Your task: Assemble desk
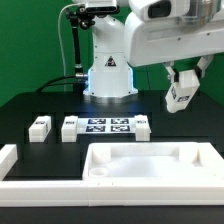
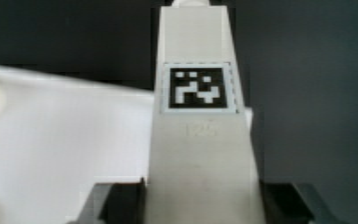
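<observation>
**Desk assembly, exterior and wrist views.** The jaws hang above the black bench (image 1: 25,105) on the exterior view's right. They are closed on a white leg (image 1: 180,96), which is held clear of the bench. In the wrist view this leg runs between the two fingers (image 2: 114,205), with its square tag (image 2: 201,87) facing the camera. The desk top (image 1: 150,172), a wide tray with a raised rim, lies flat at the front of the bench, apart from the held leg. Behind it lies the marker board (image 1: 108,127). On the exterior view's left of the board are a loose leg (image 1: 39,126) and a second loose leg (image 1: 69,127). A white border rail (image 1: 8,160) stands at the far left.
</observation>
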Robot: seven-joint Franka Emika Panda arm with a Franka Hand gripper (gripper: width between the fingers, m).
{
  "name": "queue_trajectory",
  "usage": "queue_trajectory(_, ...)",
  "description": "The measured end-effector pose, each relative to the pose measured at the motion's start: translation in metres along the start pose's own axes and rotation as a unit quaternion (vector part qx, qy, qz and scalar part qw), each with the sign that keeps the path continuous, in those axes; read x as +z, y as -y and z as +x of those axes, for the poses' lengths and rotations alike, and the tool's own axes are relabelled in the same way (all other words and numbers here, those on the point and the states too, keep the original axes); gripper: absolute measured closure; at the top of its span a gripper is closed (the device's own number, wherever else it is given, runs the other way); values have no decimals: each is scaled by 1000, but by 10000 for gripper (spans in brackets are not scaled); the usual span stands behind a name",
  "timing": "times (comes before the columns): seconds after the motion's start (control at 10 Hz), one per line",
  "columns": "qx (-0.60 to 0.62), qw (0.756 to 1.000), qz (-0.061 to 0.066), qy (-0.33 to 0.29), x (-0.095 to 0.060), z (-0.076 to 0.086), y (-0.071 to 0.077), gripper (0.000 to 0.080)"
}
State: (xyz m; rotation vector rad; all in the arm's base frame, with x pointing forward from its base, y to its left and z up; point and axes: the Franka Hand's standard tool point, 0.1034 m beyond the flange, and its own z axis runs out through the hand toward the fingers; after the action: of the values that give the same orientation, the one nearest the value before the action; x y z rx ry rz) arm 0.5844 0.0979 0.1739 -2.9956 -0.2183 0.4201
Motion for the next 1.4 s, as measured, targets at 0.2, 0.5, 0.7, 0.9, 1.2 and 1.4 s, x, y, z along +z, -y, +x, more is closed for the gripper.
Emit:
queue_trajectory(0.2, -5, 996, -7, -93, -15, 22, 0, 507)
queue_trajectory(0.5, -4, 981, -18, -191, -14, 27, -3, 507)
queue_trajectory(0.7, -7, 967, -24, -255, -18, 35, -4, 507)
queue_trajectory(0.9, -30, 942, -40, -331, -33, 52, 4, 507)
queue_trajectory(1.2, -27, 942, -36, -332, -26, 50, 4, 507)
queue_trajectory(1.4, -34, 941, -40, -334, -23, 51, 2, 507)
